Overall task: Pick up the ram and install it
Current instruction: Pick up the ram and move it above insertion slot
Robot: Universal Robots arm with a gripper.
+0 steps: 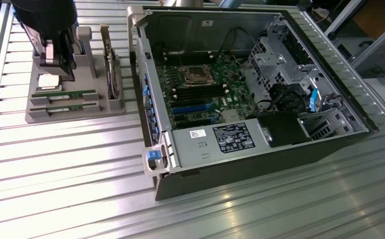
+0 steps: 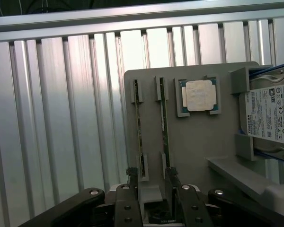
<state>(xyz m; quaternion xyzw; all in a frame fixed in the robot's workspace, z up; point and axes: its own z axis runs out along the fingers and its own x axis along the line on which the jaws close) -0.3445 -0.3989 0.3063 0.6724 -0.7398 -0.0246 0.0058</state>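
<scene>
1. Hovering over the far left of the ribbed aluminium counter (image 1: pixel 79 164), the black gripper (image 1: pixel 58 67) hangs above a flat grey holder tray (image 1: pixel 40 115). Its jaws are partly open and pinch nothing.
2. Two long, narrow green circuit-board sticks stand on edge in the tray's slots: the far ram stick (image 1: pixel 65 93) and the near ram stick (image 1: pixel 65 106). Neither has been lifted.
3. In the exterior view their long axes run left to right. They are parallel and just beside each other, with a square silver processor chip (image 1: pixel 48 82) just beyond the far one.
4. In the wrist view both sticks are seen edge-on and stretch straight away from the gripper. One fingertip (image 2: pixel 131 178) stands outside each stick, so the ends of both seem to fall within the gap.
5. The jaws' closing line therefore crosses the sticks' thin faces, not their length. I cannot tell which of the two they are centred on.
6. The sticks lie below the jaws and apart from them, with no contact.
7. The open dark computer case (image 1: pixel 245 164) with its green motherboard (image 1: pixel 199 99) sits well apart to the right. I judge that nothing has been installed yet.
</scene>
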